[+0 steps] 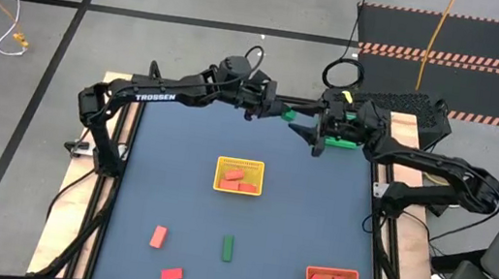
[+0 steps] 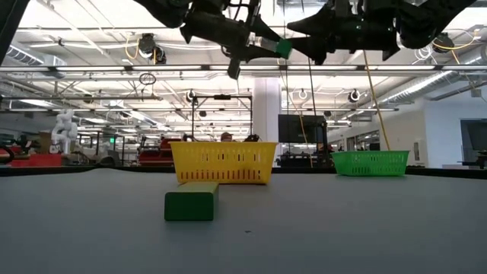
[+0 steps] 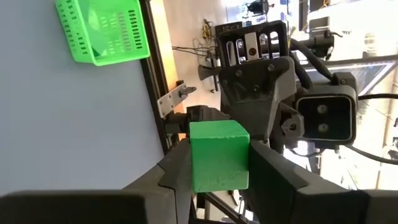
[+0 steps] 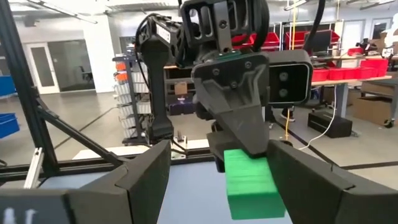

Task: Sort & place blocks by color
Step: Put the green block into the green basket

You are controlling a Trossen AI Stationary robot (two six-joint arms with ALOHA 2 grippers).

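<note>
a green bar (image 2: 190, 204) lies before the yellow tray (image 2: 223, 163); left gripper (image 1: 278, 112) clamps a green cube (image 3: 218, 155), right gripper (image 1: 314, 130) spread.

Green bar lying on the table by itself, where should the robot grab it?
Grab the small solid green bar around its middle, coming straight down from above, fingers on its two long sides. It lies flat on the dark table with nothing touching it. First the left gripper must drop off its green cube.
</note>
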